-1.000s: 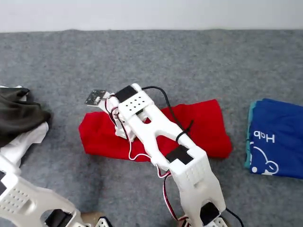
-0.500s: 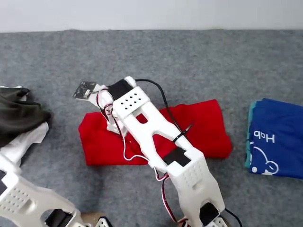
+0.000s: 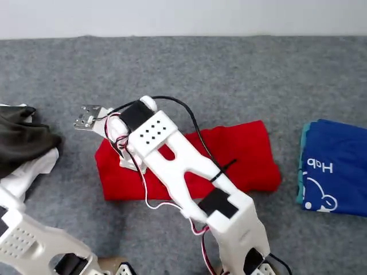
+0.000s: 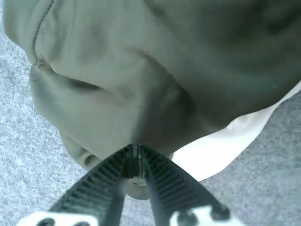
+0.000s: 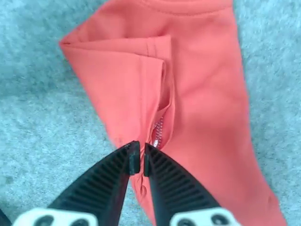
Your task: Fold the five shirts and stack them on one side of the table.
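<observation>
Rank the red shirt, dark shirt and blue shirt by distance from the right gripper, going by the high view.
1. red shirt: mid-table, its end right at the right gripper.
2. dark shirt: on the pile at the view's left edge.
3. blue shirt: folded, at the view's right edge.

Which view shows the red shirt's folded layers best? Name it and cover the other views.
The right wrist view: the red shirt lies below the right gripper, its folded layers and stitched hem plain. The high view gives its outline, partly covered by the right arm. The left wrist view faces a dark olive shirt.
</observation>
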You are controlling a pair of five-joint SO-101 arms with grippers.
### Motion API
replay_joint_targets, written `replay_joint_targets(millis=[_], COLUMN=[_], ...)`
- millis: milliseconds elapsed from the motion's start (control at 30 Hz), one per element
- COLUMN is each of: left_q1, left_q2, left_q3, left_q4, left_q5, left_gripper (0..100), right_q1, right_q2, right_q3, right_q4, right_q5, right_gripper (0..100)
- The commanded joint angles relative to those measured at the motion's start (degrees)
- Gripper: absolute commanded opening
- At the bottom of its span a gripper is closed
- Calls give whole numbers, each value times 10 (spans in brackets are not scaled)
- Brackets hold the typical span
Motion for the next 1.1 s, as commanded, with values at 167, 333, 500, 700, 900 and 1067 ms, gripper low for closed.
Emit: replay_joint_targets(millis=[167, 333, 500, 700, 900, 1067], left_q1=[14, 14, 21, 29, 27, 26], left_q2=[-4, -3, -1, -3, -5, -5], left_q3=[-26, -26, -26, -26, -26, -26], left_q4=[2, 2, 2, 3, 5, 5], left_q5=[-2, -2, -2, -2, -2, -2], left_gripper=[15, 15, 15, 15, 15, 15], right_q1=[-25, 36, 66, 68, 69, 50], right_q2=[-49, -46, -3, 38, 6, -15], right_q3=[114, 193, 294, 289, 156, 55], right_q4=[22, -52, -138, -149, -58, -8], right_q5=[-4, 2, 32, 29, 29, 28], right_gripper=[10, 10, 10, 10, 10, 10])
